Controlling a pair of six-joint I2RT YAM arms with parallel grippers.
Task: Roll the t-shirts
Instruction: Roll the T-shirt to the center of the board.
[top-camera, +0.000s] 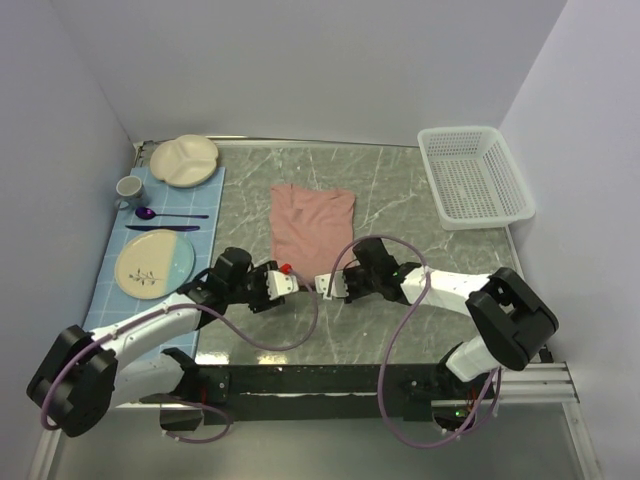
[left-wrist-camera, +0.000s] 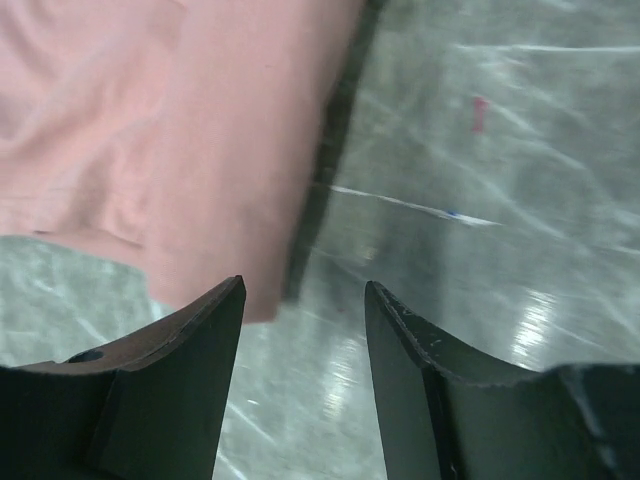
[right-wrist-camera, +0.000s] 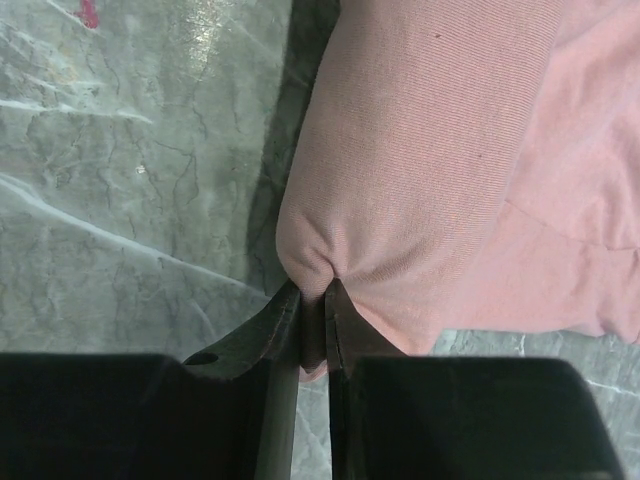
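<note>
Right gripper (right-wrist-camera: 312, 292) first, its black fingers filling the bottom of the wrist view. The jaws are pressed together on a fold of the pink t-shirt (right-wrist-camera: 450, 170), and the pinched bit vanishes between them. Cloth bulges up from the pinch into a rounded, doubled edge. The rest runs off the top and right of the frame, so its far end is cut off.

Over to the left gripper (left-wrist-camera: 305, 288): jaws parted, bare marbled table (left-wrist-camera: 480, 250) showing in the gap. That picture is soft and blurred. The shirt fills its upper left, with the lower corner just to the right of the tip of the left-hand finger. Touching or not, I cannot tell.

From above, the shirt lies mid-table as a folded patch. Its long axis runs from the bottom of the frame toward the top, with what looks like the neckline at the top end. Both grippers sit side by side at the near edge, one at the lower left corner and one at the lower right. Their bodies hide where fingertips meet cloth.

At the upper right, well apart, sits a white basket (top-camera: 475, 175). Along the left edge, on a blue mat (top-camera: 175, 198), are a divided dish (top-camera: 185, 160), a mug (top-camera: 130, 187), a purple spoon (top-camera: 165, 214) and a plate (top-camera: 155, 263).
</note>
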